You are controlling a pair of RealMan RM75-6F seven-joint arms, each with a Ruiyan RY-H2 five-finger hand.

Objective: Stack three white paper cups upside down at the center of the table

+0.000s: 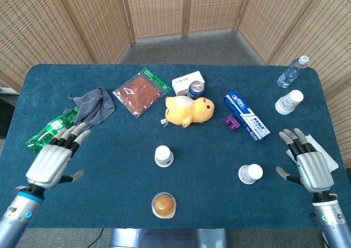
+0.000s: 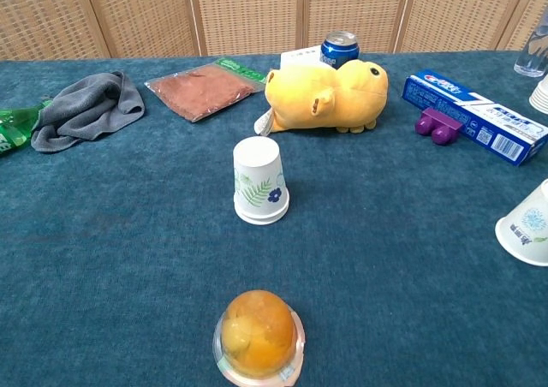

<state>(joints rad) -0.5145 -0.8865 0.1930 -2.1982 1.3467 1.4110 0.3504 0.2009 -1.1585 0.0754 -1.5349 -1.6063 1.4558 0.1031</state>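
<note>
The right hand (image 1: 311, 165) is hovering spread and empty just at three o'clock of a white upturned paper cup (image 1: 250, 173); a careless close risks tipping it; the left hand (image 1: 54, 158), likewise spread, is still moving at eight o'clock; the centre cup (image 1: 163, 155) is waiting.

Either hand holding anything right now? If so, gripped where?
Nothing held. Left hand and right hand both hover open, fingers spread, clear of every cup.

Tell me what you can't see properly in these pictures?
- Chest view: both hands are outside the frame.
- Chest view: the right cup is cut off by the edge.
- Head view: writing on the toothpaste box is too small to read.
- Head view: the white packet is partly behind the right hand.
</note>
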